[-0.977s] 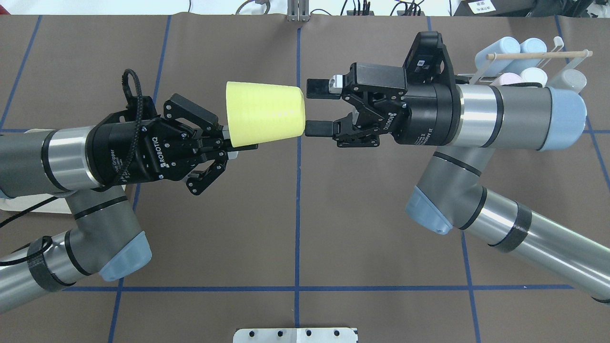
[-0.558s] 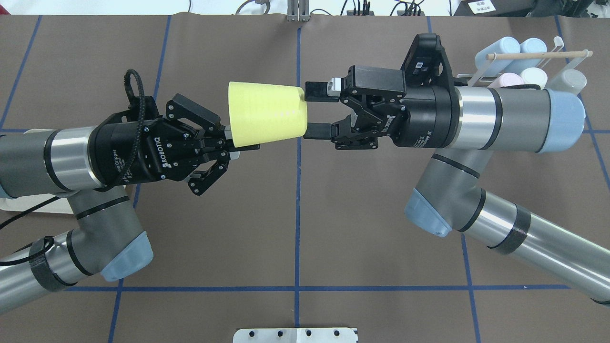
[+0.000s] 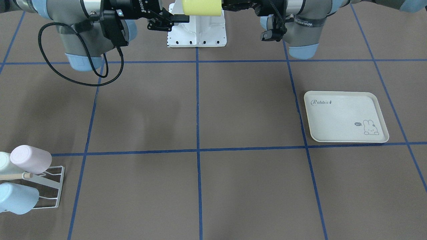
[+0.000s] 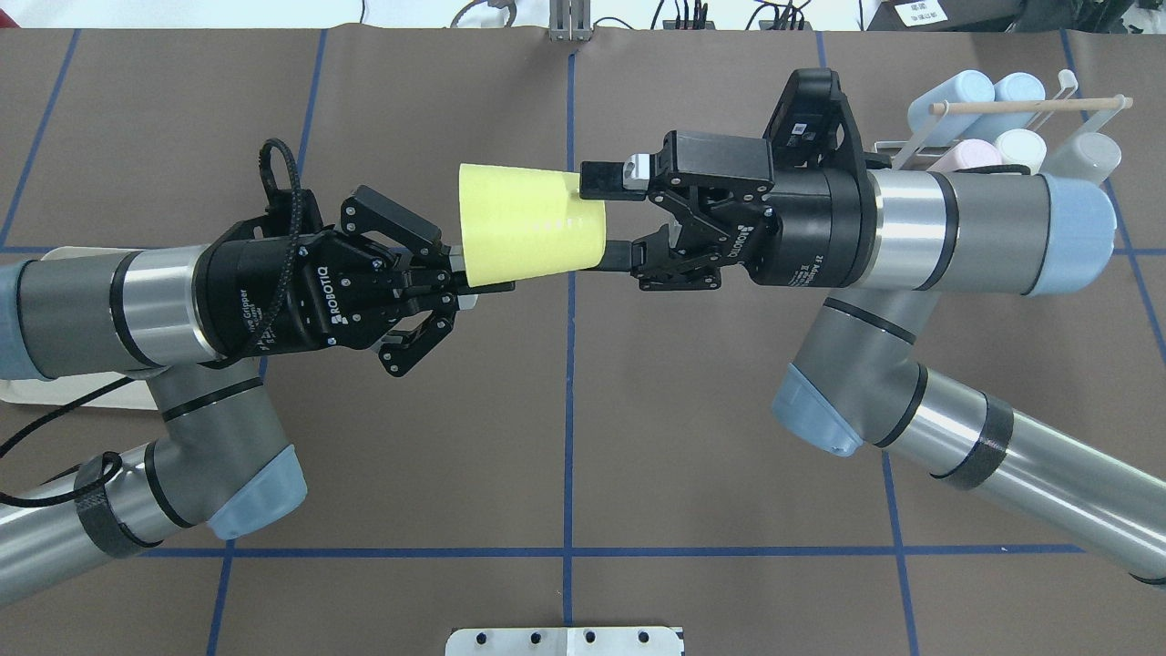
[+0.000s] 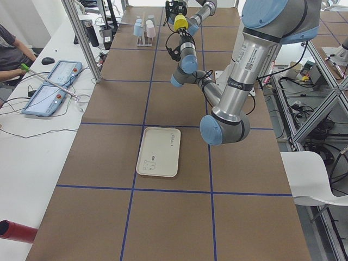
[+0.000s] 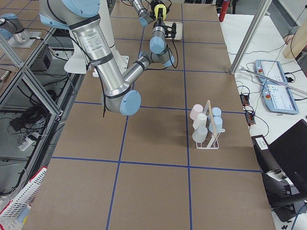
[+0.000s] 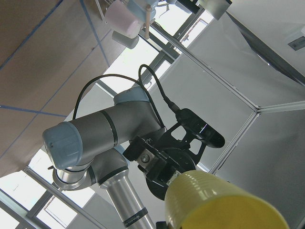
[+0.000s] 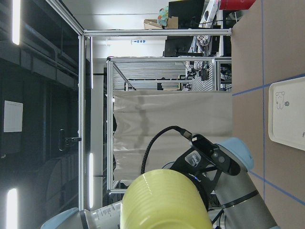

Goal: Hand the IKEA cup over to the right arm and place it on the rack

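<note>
The yellow IKEA cup (image 4: 528, 223) hangs on its side in mid-air over the table's middle, wide rim to the left. My left gripper (image 4: 466, 279) is shut on the rim wall. My right gripper (image 4: 597, 217) is open, with one finger above and one below the cup's narrow base end. I cannot tell whether they touch it. The cup fills the bottom of the left wrist view (image 7: 224, 200) and of the right wrist view (image 8: 164, 200). The white wire rack (image 4: 1079, 91) with its wooden rod stands at the far right, behind my right arm.
Several pastel cups (image 4: 966, 89) hang on the rack, which also shows in the front view (image 3: 53, 186). The cream rabbit tray (image 3: 345, 116) lies on my left side of the table. A black cable loop (image 3: 66, 66) hangs under my right arm.
My left gripper has carried the cup to the right. Its narrow end now sits between my right gripper's open fingers. The right gripper has barely moved.
</note>
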You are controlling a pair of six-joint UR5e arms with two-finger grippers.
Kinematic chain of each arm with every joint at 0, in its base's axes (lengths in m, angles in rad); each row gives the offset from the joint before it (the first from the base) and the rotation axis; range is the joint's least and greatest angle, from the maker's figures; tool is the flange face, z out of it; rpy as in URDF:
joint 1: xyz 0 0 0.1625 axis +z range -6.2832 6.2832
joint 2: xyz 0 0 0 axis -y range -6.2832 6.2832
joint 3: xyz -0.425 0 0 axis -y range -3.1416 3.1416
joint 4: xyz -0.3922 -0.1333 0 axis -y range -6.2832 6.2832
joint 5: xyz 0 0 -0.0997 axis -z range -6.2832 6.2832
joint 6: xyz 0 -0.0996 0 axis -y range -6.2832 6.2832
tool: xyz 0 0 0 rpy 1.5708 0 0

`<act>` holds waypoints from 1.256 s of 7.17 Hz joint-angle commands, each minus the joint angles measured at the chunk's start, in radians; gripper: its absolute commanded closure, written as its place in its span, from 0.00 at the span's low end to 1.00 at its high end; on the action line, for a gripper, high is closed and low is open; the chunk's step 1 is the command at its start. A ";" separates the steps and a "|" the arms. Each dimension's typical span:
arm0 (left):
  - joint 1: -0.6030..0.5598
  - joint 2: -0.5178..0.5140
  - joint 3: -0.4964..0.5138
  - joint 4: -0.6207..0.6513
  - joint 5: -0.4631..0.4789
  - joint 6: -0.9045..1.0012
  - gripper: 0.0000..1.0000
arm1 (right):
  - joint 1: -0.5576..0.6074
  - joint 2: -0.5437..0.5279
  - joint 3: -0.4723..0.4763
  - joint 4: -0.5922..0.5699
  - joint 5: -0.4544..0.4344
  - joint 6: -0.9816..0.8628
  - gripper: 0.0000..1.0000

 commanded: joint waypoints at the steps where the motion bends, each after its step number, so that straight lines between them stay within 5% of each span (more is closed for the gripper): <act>1: 0.010 -0.011 0.002 0.001 0.001 0.001 1.00 | 0.000 0.000 0.004 -0.001 -0.001 0.000 0.07; 4: 0.014 -0.012 0.010 0.001 0.001 0.004 1.00 | 0.000 0.000 0.004 -0.001 -0.003 0.000 0.19; 6: 0.013 -0.020 0.010 0.001 0.001 0.006 1.00 | 0.000 0.000 0.004 -0.001 -0.003 0.000 0.40; 7: 0.013 -0.022 0.010 0.001 0.001 0.009 0.75 | 0.000 0.000 0.004 -0.001 -0.001 0.000 0.55; 8: 0.010 -0.022 0.002 0.002 0.001 0.012 0.01 | 0.000 0.000 0.004 0.001 -0.001 0.000 0.61; 9: 0.002 -0.019 0.001 0.002 0.001 0.016 0.00 | 0.000 0.000 0.005 0.001 -0.001 0.000 0.62</act>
